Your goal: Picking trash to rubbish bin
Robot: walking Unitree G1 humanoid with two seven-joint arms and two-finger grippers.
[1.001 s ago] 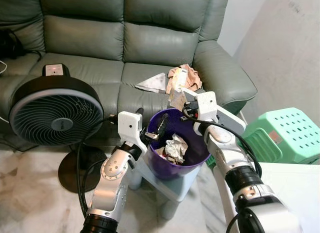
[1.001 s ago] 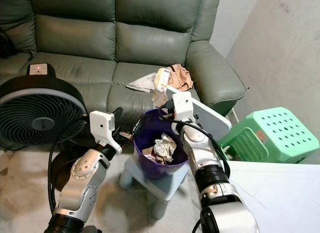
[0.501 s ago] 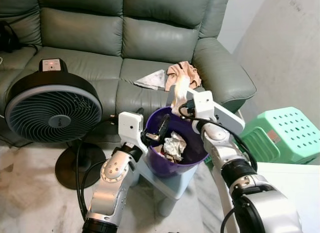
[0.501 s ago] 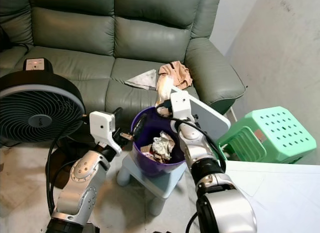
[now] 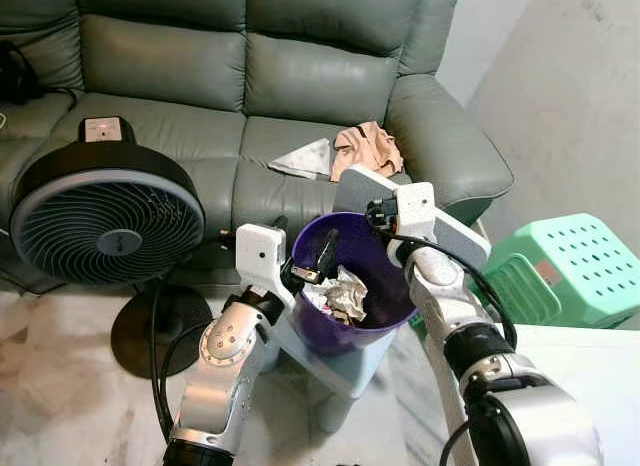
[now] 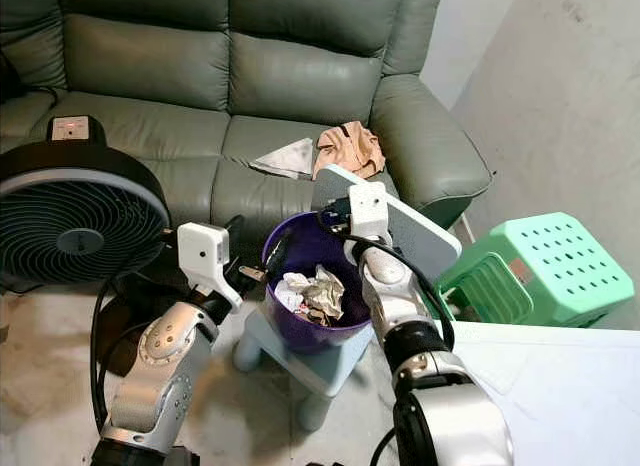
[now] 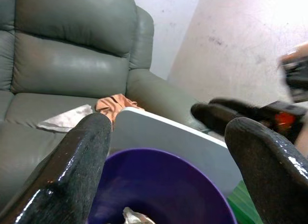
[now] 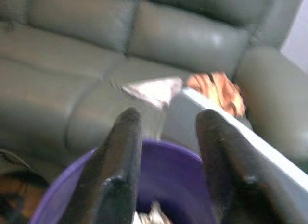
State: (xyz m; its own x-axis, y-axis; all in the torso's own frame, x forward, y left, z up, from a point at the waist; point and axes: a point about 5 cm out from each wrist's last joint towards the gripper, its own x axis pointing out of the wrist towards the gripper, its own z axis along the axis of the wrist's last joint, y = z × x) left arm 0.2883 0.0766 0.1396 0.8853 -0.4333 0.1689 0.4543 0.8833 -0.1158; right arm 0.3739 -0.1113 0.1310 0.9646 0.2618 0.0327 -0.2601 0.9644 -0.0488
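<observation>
on a small pale blue plastic stool (image 5: 345, 361) stands the round purple plastic bin (image 5: 385, 304), crumpled white paper trash (image 5: 345, 294) inside. head views show both arms; the wrist views show the jaws released. left gripper (image 5: 322, 258) is at the bin's left rim, right gripper (image 8: 166, 152) hovers empty above the trash, blurred.
</observation>
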